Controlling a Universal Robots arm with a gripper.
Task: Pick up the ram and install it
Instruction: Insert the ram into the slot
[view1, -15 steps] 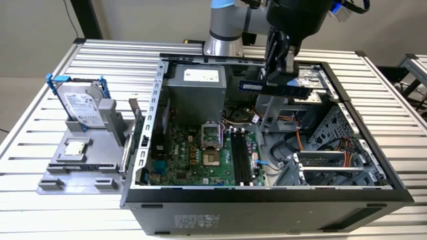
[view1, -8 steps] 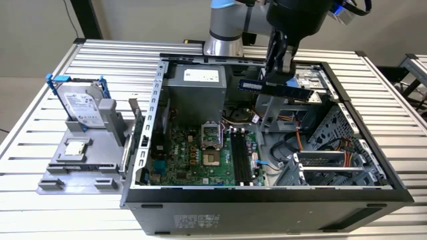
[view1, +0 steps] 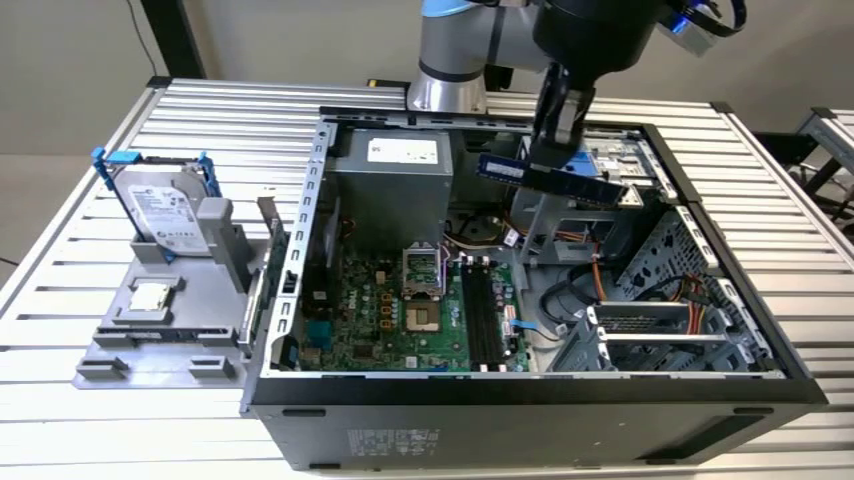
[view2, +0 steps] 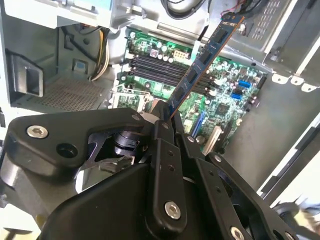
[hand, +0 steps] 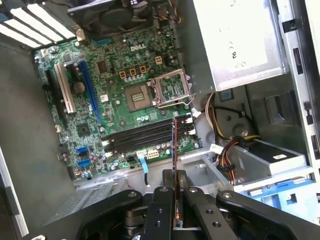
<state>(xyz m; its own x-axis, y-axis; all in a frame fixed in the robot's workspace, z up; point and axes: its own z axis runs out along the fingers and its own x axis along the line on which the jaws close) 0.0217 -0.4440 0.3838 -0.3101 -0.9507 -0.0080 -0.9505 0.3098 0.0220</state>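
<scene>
The black fingers (view1: 551, 115) are clenched on the ram (view1: 554, 178). They pinch it on one long side, near the middle. The ram is a thin, long, dark blue stick. It hangs in the air over the open computer case (view1: 534, 385) and touches nothing but the fingers. In the exterior view it is a bit tilted, and its end on the exterior view's right is lower.

In the second wrist view the ram (view2: 202, 62) sticks out from the fingers (view2: 165, 150) and points away over the green board (view2: 220, 85). In the first wrist view you see the ram (hand: 174, 150) from its thin edge, like a line, between the two fingers (hand: 161, 210).

The green board (view1: 400, 310) lies flat on the bottom of the case. On it are long black slots (view1: 487, 320), side by side. The ram is high above them, well apart. Beside the slots is a square metal socket (view1: 420, 270).

The gray arm (view1: 447, 60) comes down from behind the case.

The case sits on a counter (view1: 787, 200) made of metal strips. On the exterior view's left is a gray holder (view1: 160, 340). A silver hard drive (view1: 167, 205) in a blue-edged frame stands up in it, and a small square chip (view1: 151, 297) lies flat on it
</scene>
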